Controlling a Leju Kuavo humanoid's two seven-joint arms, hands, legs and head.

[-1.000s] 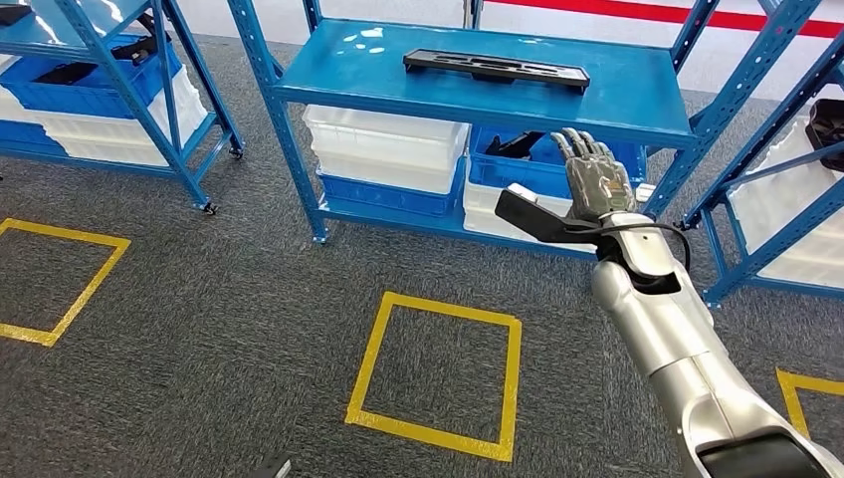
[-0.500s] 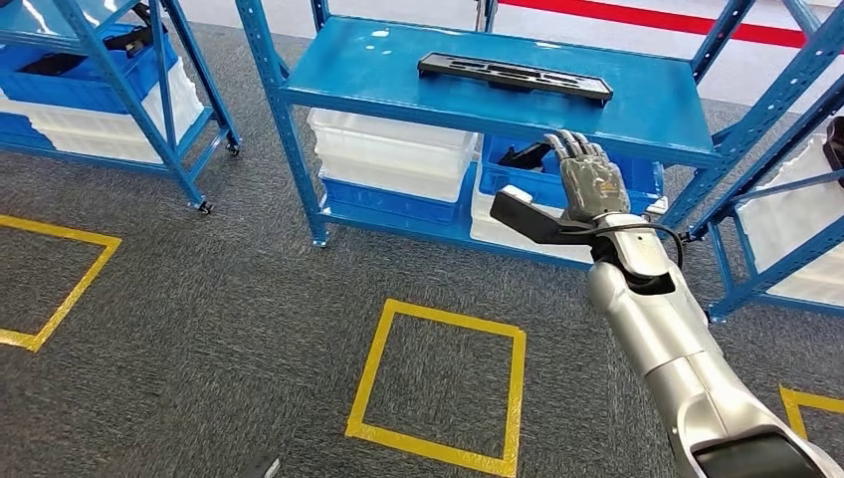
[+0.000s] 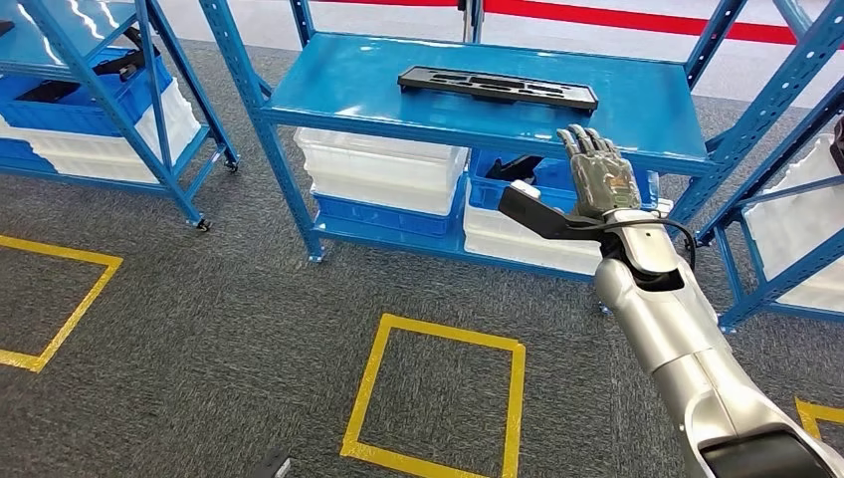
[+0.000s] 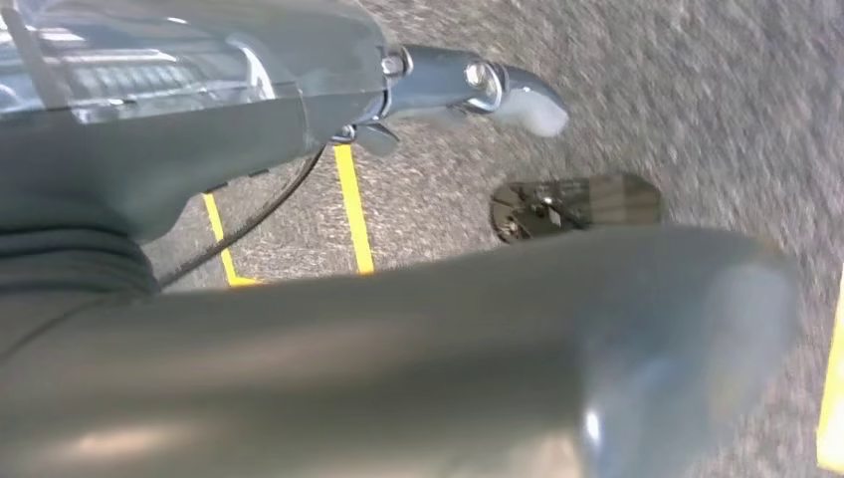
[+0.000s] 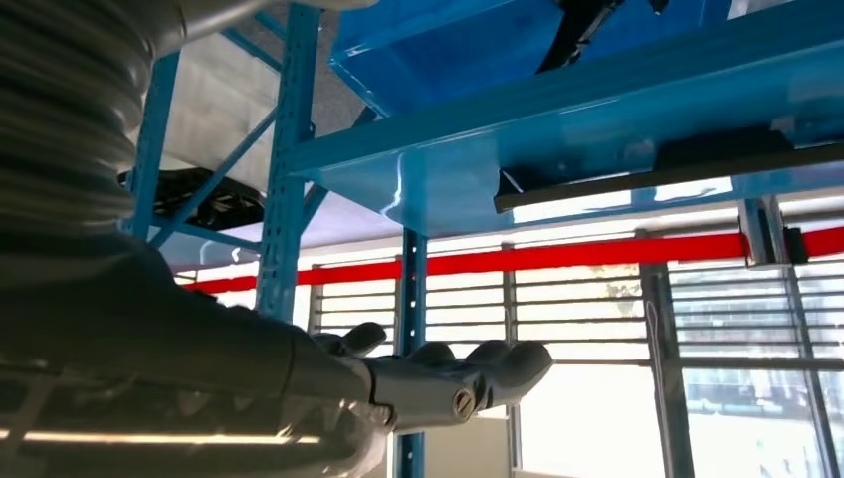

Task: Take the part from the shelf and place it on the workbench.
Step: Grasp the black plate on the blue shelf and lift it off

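On the shelf: the long flat black plastic part (image 3: pixel 498 87) lies lengthwise on the glossy blue metal shelf board (image 3: pixel 348 85), toward the back and right of middle, nothing touching it.
Part, close look: thin, bar-shaped, with moulded cut-outs along its top; the right wrist view catches its dark edge (image 5: pixel 677 169) against the blue board.
Right robot hand: the grey right robot hand (image 3: pixel 597 179) is up in front of the shelf's front edge, fingers straight and spread, thumb stuck out to the side, holding nothing; it sits just below and slightly right of the part, apart from it.
Left robot hand: the left robot hand (image 4: pixel 478 85) hangs over the grey carpet, a blurred fingertip showing; whether it is spread or curled, cannot tell.
Edges: blue upright posts (image 3: pixel 239 80) frame the board left and right; the front lip runs between hand and part.
Open room: bare blue board lies left of the part; white and blue plastic bins (image 3: pixel 383 164) fill the tier below.
Floor: a yellow taped square (image 3: pixel 433 398) marks the carpet before the shelf.
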